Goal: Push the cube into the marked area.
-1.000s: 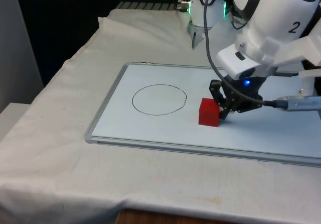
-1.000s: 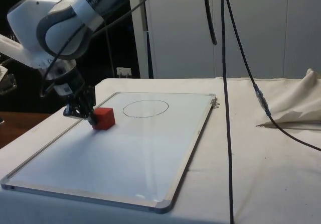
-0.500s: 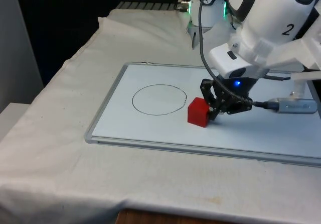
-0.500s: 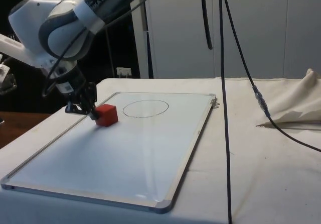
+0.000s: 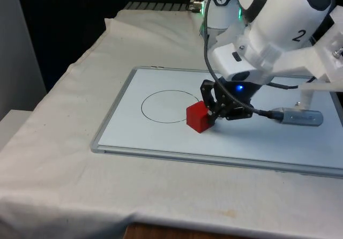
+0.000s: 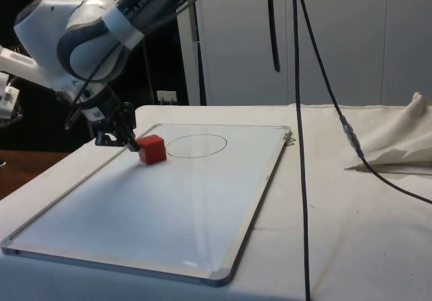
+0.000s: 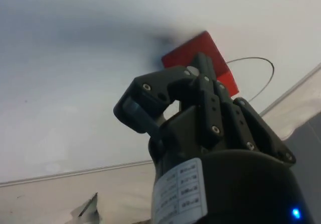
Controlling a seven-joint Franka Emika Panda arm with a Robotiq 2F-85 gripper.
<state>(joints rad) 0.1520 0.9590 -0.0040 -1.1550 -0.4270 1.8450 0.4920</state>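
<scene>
A red cube (image 5: 198,116) lies on the whiteboard (image 5: 278,140), touching the near right rim of the drawn black circle (image 5: 170,106). My gripper (image 5: 214,114) is shut, its fingertips low on the board and pressed against the cube's side away from the circle. In the side view the cube (image 6: 152,148) sits right beside the circle (image 6: 196,146), with the gripper (image 6: 132,142) behind it. The wrist view shows the fingers (image 7: 204,69) together against the cube (image 7: 197,53), with an arc of the circle (image 7: 263,78) beyond it.
The whiteboard has a raised metal frame (image 5: 214,159) on the white cloth. A grey cable plug (image 5: 296,117) trails behind the gripper. Black cables (image 6: 301,112) hang over the table, and bunched cloth (image 6: 398,142) lies at the side view's right.
The gripper has pushed the cube steadily towards the front view's left, from well clear of the circle to touching its rim. The fingers stayed shut.
</scene>
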